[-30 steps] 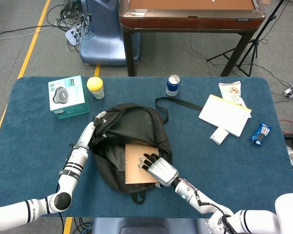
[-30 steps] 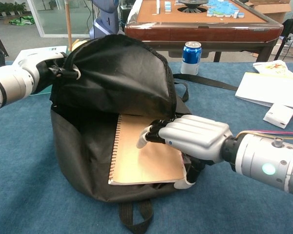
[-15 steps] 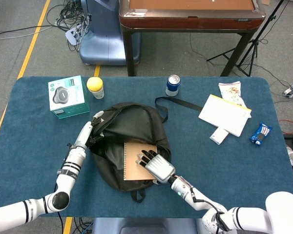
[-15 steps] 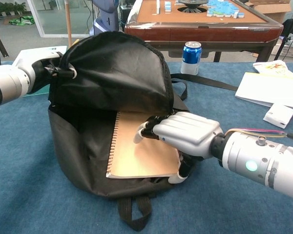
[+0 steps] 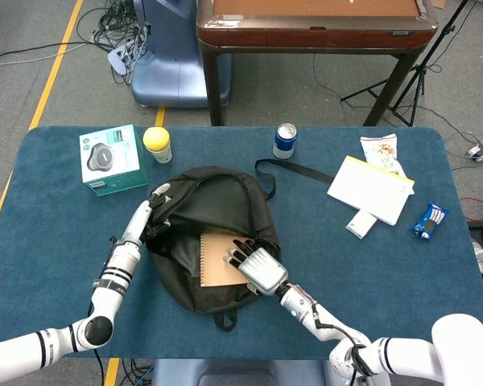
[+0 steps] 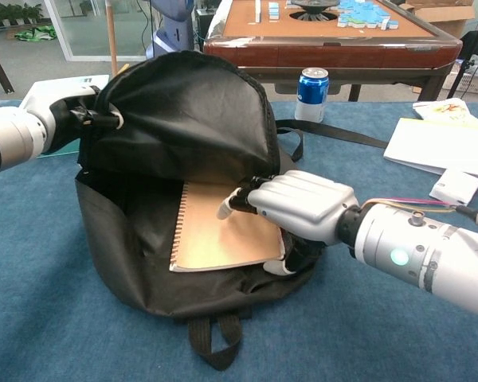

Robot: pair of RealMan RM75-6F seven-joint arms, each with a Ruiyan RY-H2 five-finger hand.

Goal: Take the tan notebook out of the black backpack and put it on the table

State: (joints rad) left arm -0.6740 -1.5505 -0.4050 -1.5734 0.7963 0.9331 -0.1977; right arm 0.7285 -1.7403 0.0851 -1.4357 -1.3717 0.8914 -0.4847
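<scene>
Tan notebook sits half inside the black backpack, spiral edge toward 9 o'clock, lower part showing in the bag mouth.

Head view: right hand clamps the notebook's 3 o'clock edge, fingers on the cover. Left hand grips the bag's rim at 9 o'clock and holds the flap up. Step in hand, as I read it: insertion, notebook not yet fully in the bag. Next move likely calls for a push toward 12 o'clock, deeper into the bag, with the flap kept lifted. Others on the table: teal box and yellow-lidded cup at 10 o'clock, blue can at 12, white book and snack packets near 2 o'clock (well apart from the push path).

Chest view: thumb under, fingers over the cover, so a pinch. The flap overhangs the notebook's top edge; the bag's lower lip and strap loop sit at 6 o'clock.
</scene>
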